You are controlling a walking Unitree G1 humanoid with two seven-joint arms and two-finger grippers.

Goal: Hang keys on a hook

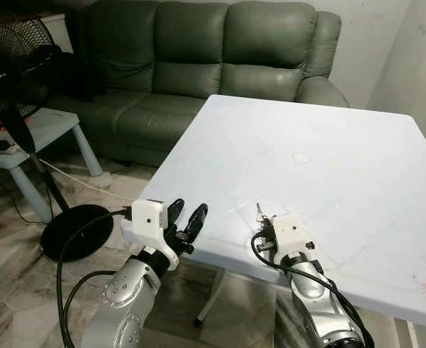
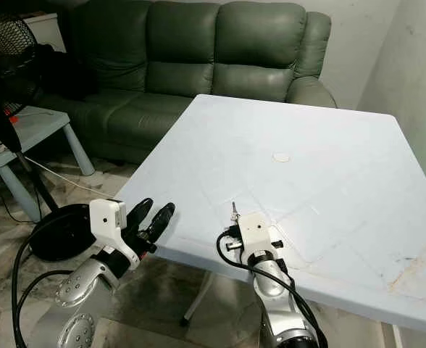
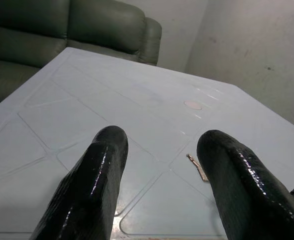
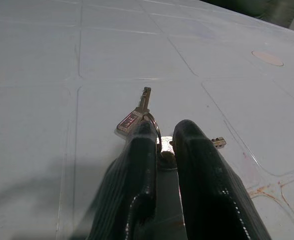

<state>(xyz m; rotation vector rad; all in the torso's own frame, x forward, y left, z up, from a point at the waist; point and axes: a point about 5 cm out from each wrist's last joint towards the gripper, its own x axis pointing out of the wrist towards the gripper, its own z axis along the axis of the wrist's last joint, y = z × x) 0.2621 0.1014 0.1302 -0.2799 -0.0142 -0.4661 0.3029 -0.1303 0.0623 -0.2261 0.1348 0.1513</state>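
A small bunch of keys (image 4: 139,112) on a ring lies on the white table (image 1: 329,130) close to its near edge. My right gripper (image 4: 163,131) rests low on the table, its two black fingers slightly apart at the keys, with one key sticking out ahead of the fingertips. From the head, the keys (image 1: 259,212) poke out just beyond the right wrist's white camera block (image 1: 293,230). My left gripper (image 1: 186,214) hovers open at the table's near left corner, nothing between its fingers (image 3: 107,165). One key (image 3: 197,166) appears past them.
A green sofa (image 1: 213,65) stands behind the table. To the left are a black fan (image 1: 17,65) with a round base (image 1: 75,230), a pale side table (image 1: 46,127) and a cable on the floor. A small round mark (image 1: 301,156) sits mid-table. A wall is at the right.
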